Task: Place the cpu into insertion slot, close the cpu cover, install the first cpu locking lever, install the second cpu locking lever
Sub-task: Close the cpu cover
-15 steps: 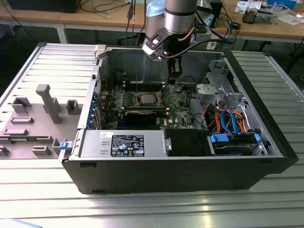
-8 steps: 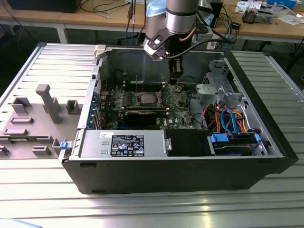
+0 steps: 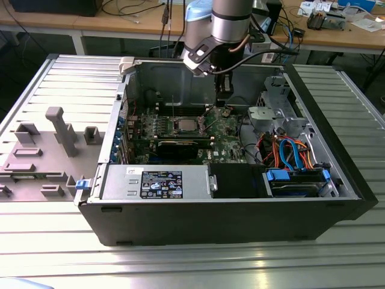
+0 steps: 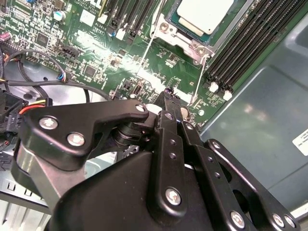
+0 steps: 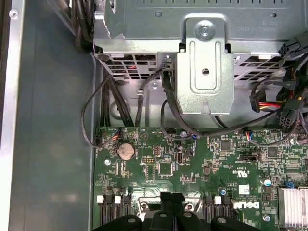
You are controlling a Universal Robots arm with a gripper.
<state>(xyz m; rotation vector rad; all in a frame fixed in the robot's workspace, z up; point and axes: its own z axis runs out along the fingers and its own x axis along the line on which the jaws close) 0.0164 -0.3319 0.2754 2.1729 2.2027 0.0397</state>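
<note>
The gripper (image 4: 169, 96) is clenched, its black metal fingers pressed together with nothing seen between them; it hangs over the green motherboard (image 4: 96, 53), near the insertion slot (image 4: 161, 29); one cpu (image 4: 204, 13), square, flat and silver-grey, lies in that slot with its smooth top facing out of the case; the cpu cover (image 4: 190, 37), a thin silvery frame, stands open beside it; two wire levers (image 4: 146, 55), thin and straight, rise free from the slot's corners.

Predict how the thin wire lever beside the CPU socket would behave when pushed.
The lever looks like slim bare wire: probably springy, easily bent sideways. Anchored at the insertion slot, it would likely swing, not slide.
</note>
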